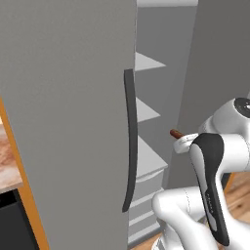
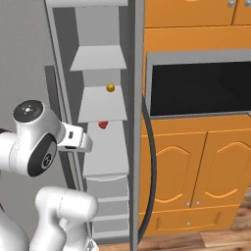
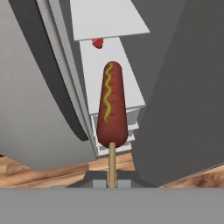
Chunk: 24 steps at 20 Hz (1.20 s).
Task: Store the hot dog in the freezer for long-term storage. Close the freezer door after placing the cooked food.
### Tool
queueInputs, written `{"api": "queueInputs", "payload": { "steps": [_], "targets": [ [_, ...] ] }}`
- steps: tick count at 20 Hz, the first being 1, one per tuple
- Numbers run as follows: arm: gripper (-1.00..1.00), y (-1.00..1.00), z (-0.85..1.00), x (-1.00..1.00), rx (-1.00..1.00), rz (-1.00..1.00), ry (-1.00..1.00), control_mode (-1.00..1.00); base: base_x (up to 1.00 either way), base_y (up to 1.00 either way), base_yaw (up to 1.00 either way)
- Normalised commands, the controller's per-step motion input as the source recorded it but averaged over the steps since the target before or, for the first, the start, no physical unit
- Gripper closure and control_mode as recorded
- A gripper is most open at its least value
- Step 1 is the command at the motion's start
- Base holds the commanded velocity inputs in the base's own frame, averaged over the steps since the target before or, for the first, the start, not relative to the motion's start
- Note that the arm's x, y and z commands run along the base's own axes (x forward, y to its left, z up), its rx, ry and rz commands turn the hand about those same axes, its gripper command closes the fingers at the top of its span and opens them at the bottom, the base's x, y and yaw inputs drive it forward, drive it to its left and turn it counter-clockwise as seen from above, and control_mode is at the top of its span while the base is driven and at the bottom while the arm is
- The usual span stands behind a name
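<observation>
Hot dog on wooden stick, clamped by closed gripper before open freezer; red lump near shelf's back, yellow ball one shelf above.

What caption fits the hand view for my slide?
Claw shut on the hot dog by its stick, pointing it at the open freezer's white shelves.
</observation>
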Motion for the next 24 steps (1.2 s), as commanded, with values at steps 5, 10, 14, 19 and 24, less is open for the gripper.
{"api": "queueInputs", "payload": {
  "steps": [5,10,14,19,24],
  "targets": [
    [1.00,0.00,0.00,0.00,0.00,0.00,0.00,1.00,0.20,0.00,0.00],
    [1.00,0.00,0.00,0.06,0.00,0.00,0.00,-1.00,0.19,0.00,0.00],
    [1.00,0.00,-0.01,0.45,0.00,0.00,-0.15,-1.00,0.00,0.00,0.00],
    [1.00,0.00,-0.03,0.51,0.00,0.00,-0.27,-1.00,0.00,0.00,0.00],
    [1.00,0.00,0.00,0.53,0.00,0.00,-0.22,-1.00,0.00,0.00,0.00]
  ]
}}
